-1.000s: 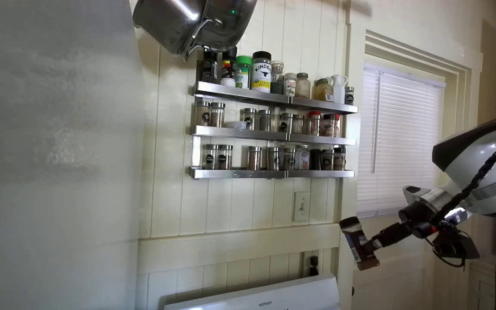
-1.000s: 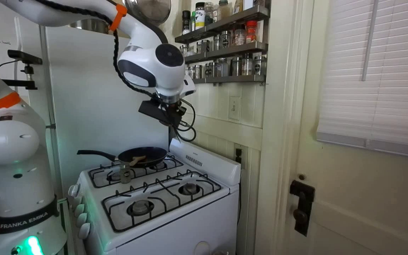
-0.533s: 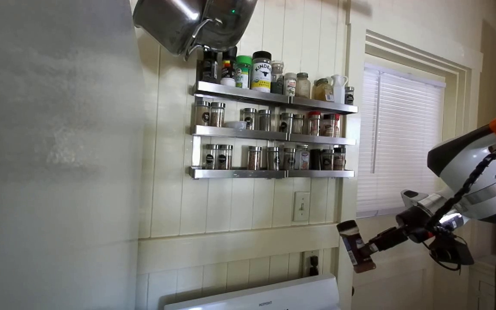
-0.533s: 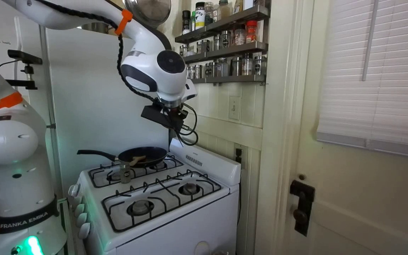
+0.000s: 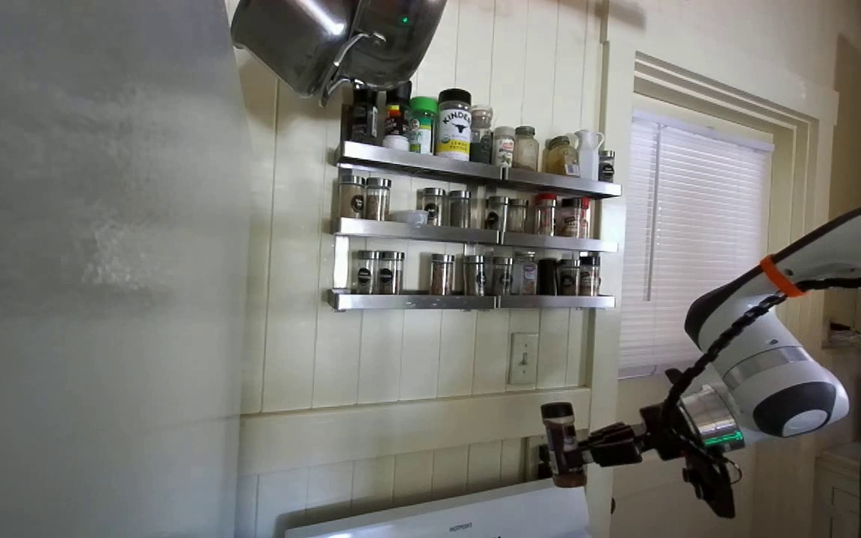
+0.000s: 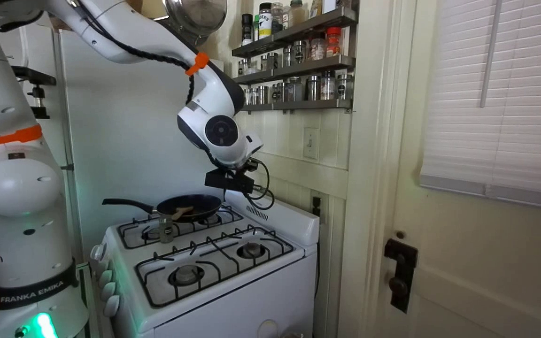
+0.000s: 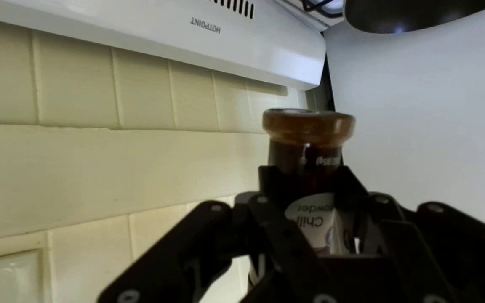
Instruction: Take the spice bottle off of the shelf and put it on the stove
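The dark spice bottle (image 5: 563,446), labelled chili powder, is held clear of the wall shelf. In an exterior view it is nearly upright, cap up, in front of the back panel of the stove (image 5: 468,517). My gripper (image 5: 586,453) is shut around its lower middle. In the wrist view the bottle (image 7: 307,130) appears base up between the fingertips (image 7: 307,181), and the stove panel (image 7: 154,31) is near. In an exterior view the wrist hides the bottle and fingers above the stove (image 6: 237,300). The three-tier metal shelf (image 5: 430,301) also shows there (image 6: 308,104).
A black pan (image 6: 195,206) with a wooden utensil sits on the far burners. A small jar (image 6: 166,230) stands on the stove between the grates. A large grey panel, likely a fridge (image 6: 143,126), borders the stove. Metal pots (image 5: 341,45) hang above.
The arm has moved down and toward the stove, carrying the bottle lower. The bottle has turned from tilted to nearly upright. The gripper has stayed shut on it.
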### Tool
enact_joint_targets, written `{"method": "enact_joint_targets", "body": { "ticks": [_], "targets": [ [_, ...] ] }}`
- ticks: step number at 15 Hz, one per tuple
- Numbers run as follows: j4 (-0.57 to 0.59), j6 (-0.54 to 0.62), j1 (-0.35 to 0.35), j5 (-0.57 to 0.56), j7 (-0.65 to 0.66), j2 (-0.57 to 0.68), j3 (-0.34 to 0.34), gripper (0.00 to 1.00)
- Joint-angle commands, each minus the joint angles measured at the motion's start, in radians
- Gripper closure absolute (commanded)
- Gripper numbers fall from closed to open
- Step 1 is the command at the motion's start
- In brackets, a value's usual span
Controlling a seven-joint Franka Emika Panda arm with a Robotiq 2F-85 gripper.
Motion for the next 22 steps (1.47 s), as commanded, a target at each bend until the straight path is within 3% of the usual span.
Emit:
{"method": "enact_joint_targets", "body": {
  "ticks": [1, 2, 3, 7, 8, 15, 22],
  "targets": [
    [0.053, -0.117, -0.062, 0.13, -0.261, 0.154, 0.072, 0.86],
    [0.018, -0.07, -0.082, 0.066, -0.129, 0.066, 0.095, 0.86],
    [0.024, -0.076, -0.088, 0.074, -0.149, 0.092, 0.106, 0.61],
    [0.029, -0.075, -0.107, 0.073, -0.14, 0.089, 0.121, 0.61],
    [0.033, -0.086, -0.105, 0.09, -0.159, 0.109, 0.122, 0.86],
    [0.11, -0.16, -0.103, 0.25, -0.394, 0.315, 0.163, 0.86],
    [0.19, -0.204, -0.099, 0.267, -0.534, 0.492, 0.159, 0.86]
  ]
}}
